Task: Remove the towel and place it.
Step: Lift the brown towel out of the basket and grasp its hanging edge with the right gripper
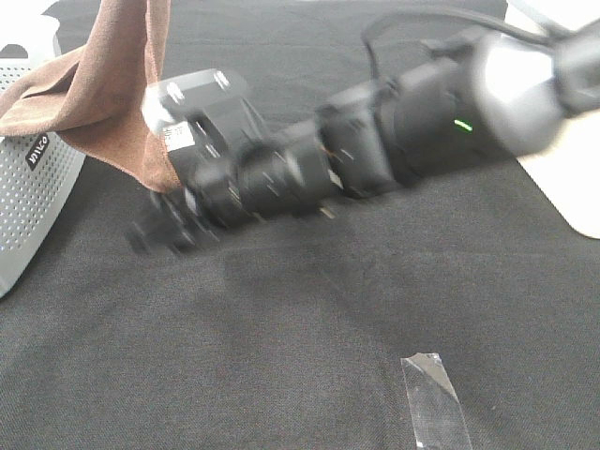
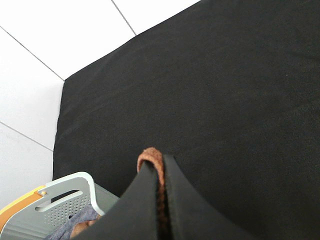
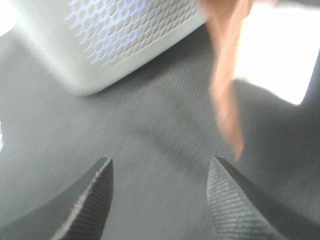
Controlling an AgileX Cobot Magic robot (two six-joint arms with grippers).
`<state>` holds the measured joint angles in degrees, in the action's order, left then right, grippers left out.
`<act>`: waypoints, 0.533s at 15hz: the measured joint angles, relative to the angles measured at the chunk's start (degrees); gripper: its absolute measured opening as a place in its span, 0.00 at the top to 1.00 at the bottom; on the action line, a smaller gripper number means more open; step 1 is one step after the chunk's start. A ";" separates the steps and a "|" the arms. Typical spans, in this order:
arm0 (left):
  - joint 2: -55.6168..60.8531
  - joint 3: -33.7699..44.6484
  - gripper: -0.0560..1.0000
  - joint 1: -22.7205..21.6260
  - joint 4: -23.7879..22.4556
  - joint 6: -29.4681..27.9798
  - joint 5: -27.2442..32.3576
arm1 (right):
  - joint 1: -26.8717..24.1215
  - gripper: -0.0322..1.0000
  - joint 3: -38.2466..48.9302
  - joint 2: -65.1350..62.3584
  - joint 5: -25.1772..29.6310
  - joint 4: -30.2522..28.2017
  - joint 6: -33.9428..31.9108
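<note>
Spread and empty, the right fingers [image 3: 95,200] sit just beside the hanging lower corner of the towel [image 1: 103,84], opposite the basket [image 1: 37,187], while closed left fingers [image 2: 135,210] pinch its top edge above.

jaws gape empty above black cloth [image 3: 160,135]; towel [image 3: 225,85] hangs near perforated basket [image 3: 125,35].

Items counted: one rust-brown towel [image 1: 111,89], one white perforated basket [image 1: 33,192], one strip of clear tape [image 1: 434,401] and one black-covered desk [image 1: 281,347]. Two end effectors were visible, one per wrist view — the left end effector [image 2: 161,167] and the right end effector [image 3: 161,165] — while only one arm [image 1: 403,122] appeared in the exterior high view.
</note>
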<state>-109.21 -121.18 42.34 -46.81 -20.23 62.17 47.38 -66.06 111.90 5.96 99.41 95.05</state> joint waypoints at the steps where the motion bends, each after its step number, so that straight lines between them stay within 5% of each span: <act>1: 0.00 0.00 0.95 0.00 0.00 0.23 0.00 | 0.00 0.44 -1.32 1.49 -1.43 0.00 -1.43; 8: 0.00 0.00 0.95 0.00 -0.52 0.40 0.00 | 0.00 0.44 -5.73 2.86 -9.40 0.06 -4.70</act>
<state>-109.21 -121.18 42.34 -47.33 -19.82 62.17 47.38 -71.79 114.76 -3.44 99.47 90.36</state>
